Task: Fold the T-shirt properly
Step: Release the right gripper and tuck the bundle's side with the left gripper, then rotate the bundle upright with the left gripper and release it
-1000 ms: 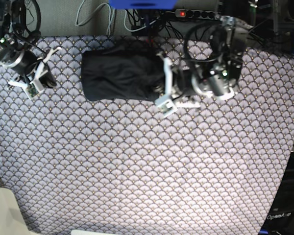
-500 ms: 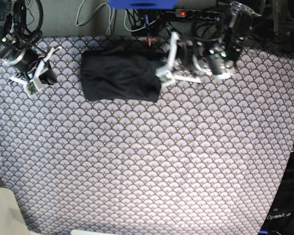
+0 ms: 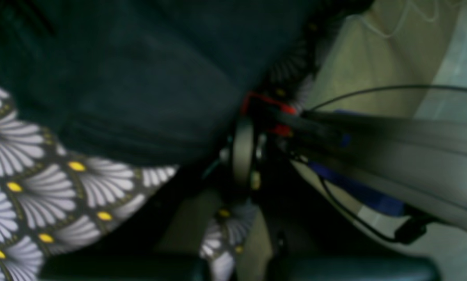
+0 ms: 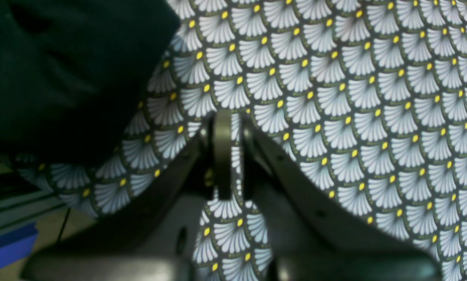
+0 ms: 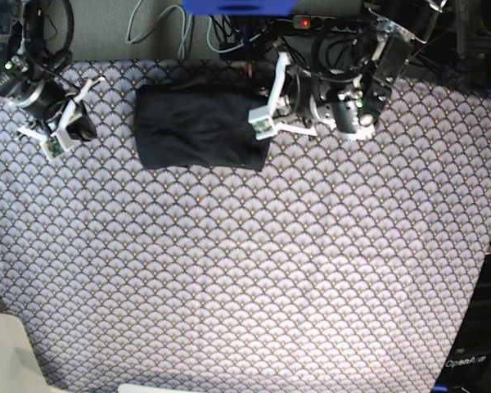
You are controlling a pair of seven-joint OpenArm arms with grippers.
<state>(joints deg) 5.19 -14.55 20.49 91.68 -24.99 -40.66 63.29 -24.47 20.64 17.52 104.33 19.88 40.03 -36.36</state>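
Base view: the T-shirt (image 5: 200, 127) is lying as a compact folded rectangle at the far side of the patterned cloth (image 5: 254, 270), so folding is looking essentially done. The left gripper (image 5: 266, 110) is hovering closed and empty at its right edge. The right gripper (image 5: 61, 131) is parking far left. Left wrist view: blurred fabric. Right wrist view: the jaws are pressing together, gripping nothing.

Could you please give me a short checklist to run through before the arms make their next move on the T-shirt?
1. T-shirt folded into a compact rectangle: ok.
2. Lying wholly on the patterned cloth: ok.
3. Left gripper shut, holding nothing: ok.
4. Left gripper clear of the fabric: cannot tell; it hangs at the shirt's edge.
5. Right gripper shut, empty, apart from the shirt: ok.
6. Edges neat, sleeves tucked: cannot tell.
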